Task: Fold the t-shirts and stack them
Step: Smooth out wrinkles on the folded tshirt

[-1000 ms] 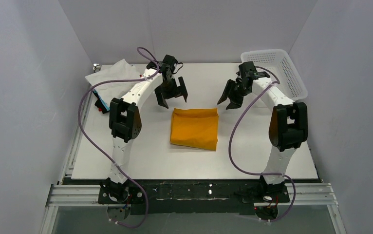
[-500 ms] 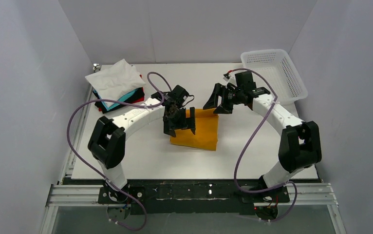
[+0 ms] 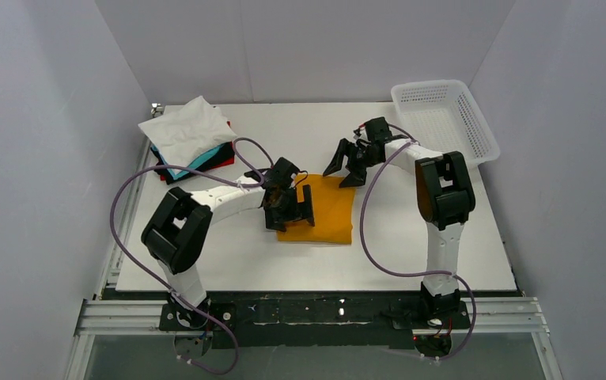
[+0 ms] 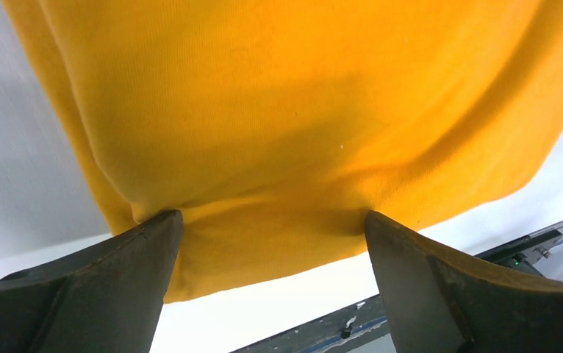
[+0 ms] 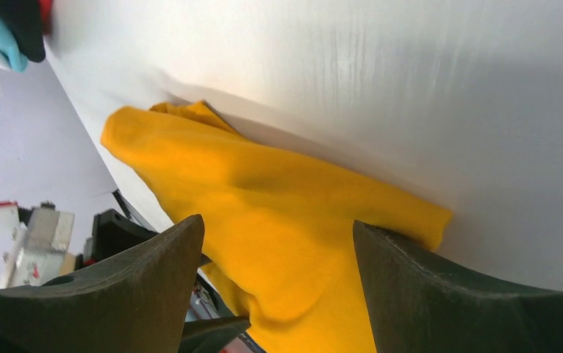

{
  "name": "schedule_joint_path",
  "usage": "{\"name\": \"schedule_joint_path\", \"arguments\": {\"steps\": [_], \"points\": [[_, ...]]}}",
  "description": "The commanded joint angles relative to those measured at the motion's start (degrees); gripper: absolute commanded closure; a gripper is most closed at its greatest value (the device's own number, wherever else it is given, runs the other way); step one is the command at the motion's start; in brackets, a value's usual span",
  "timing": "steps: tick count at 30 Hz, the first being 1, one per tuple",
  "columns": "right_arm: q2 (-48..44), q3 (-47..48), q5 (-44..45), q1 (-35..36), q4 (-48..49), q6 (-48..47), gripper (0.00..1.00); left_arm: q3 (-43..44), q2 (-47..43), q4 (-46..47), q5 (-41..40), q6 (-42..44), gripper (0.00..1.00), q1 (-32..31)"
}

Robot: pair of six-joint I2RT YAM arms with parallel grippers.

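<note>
I have the plain orange-yellow cloth t-shirt lying as a folded rectangle in the middle of the white table. The pile of folded white, teal, black and red shirts is well apart at the far-left corner. My left gripper is spread wide at the shirt's left edge, holding nothing, and my right gripper hangs equally wide over its far-right corner. I judge what's left is perhaps one more fold, then stacking it.

from high behind the arm bases we look down over the whole white worktop toward the far wall. our left wrist camera sits very close to the folded orange-yellow cloth shirt, peering between its own dark jaws. our right wrist camera stands farther back, tilted, facing that shirt too; all three views share it.
</note>
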Motion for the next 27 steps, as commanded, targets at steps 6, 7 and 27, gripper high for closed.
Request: {"name": "schedule_joint_path", "arguments": {"steps": [6, 7, 27], "points": [[-0.46, 11.02, 2.04, -1.28, -15.66, -5.76, 0.15, -10.09, -4.62, -10.36, -5.90, -0.89, 0.02, -4.38], [-2.29, 11.54, 2.24, -1.28, -17.19, -6.96, 0.15, -9.22, -6.19, -11.96, -7.26, -0.81, 0.02, -4.67], [-71.23, -38.64, 30.10, -1.72, -7.17, 0.32, 0.06, -1.55, -14.11, -20.02, -17.68, 6.02, 0.02, 3.97]]}}
